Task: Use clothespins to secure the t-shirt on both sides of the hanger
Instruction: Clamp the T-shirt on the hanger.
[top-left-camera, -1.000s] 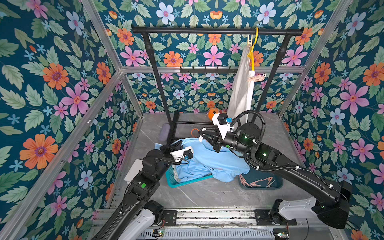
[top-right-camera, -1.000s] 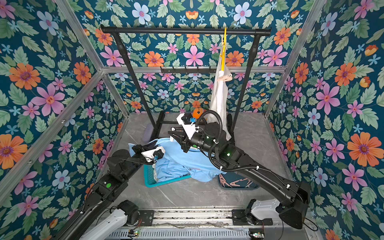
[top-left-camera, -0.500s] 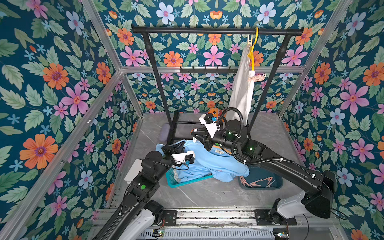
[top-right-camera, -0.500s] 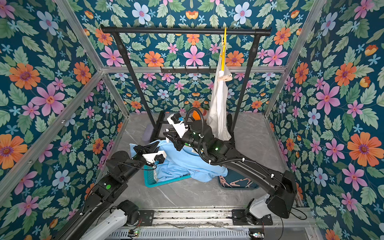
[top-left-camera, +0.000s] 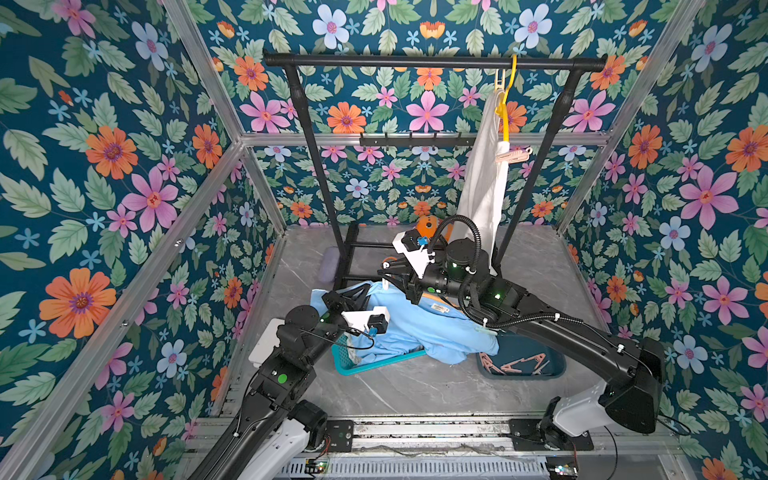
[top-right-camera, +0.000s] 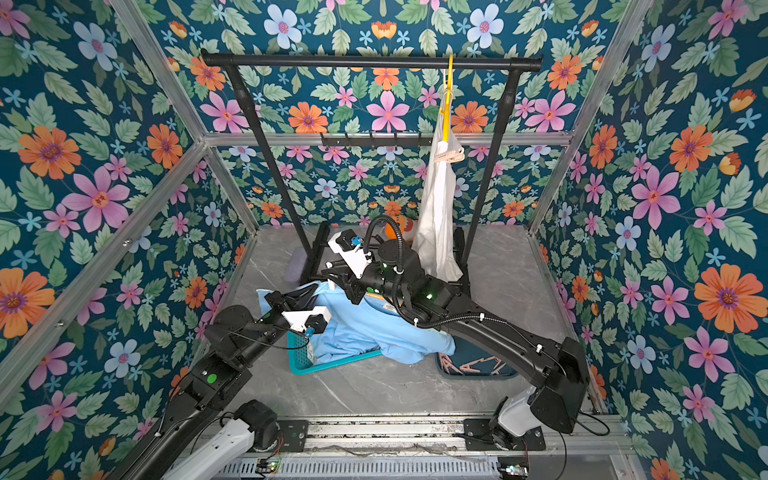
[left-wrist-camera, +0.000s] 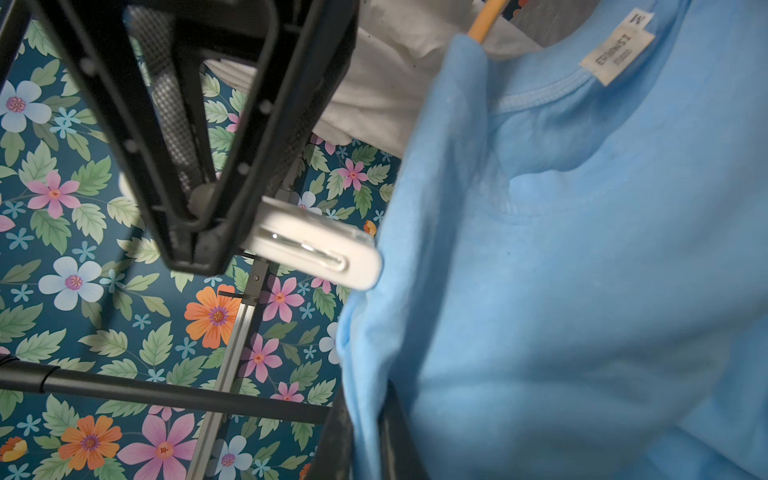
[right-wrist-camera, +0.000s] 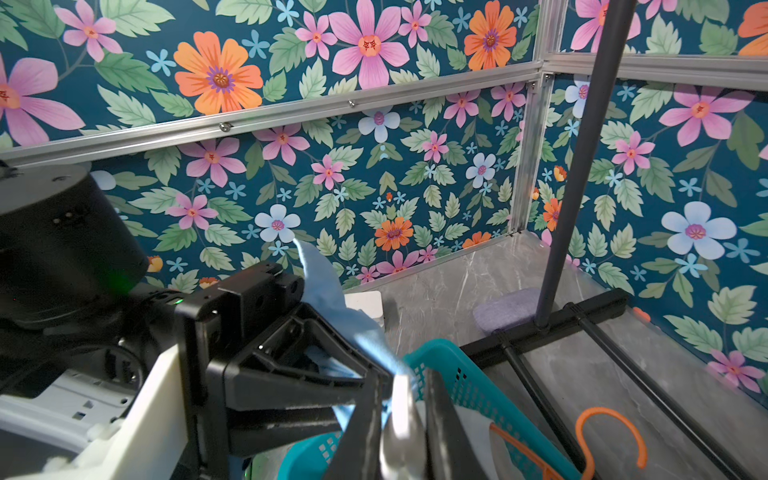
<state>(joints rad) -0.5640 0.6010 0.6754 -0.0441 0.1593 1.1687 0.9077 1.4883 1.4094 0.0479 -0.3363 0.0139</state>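
The black garment rack stands at the back of your worktop. Low in front of it the blue t-shirt sags over the teal basket, draped on an orange hanger that pokes out at the collar. Your left arm comes up from the front, and the left hand is clenched on a fold at the shirt's shoulder edge. Your right arm stretches low across the shirt, and the right hand points toward the left one, clamped on one end of a white clothespin. That peg is what the move turns on — its long axis aims straight at the shoulder fold, its free end touching the cloth or just short of it, I cannot tell which. So the push falls to the right hand; I judge it must seat the peg over cloth and hanger arm together — and that arm is hidden inside the fold.
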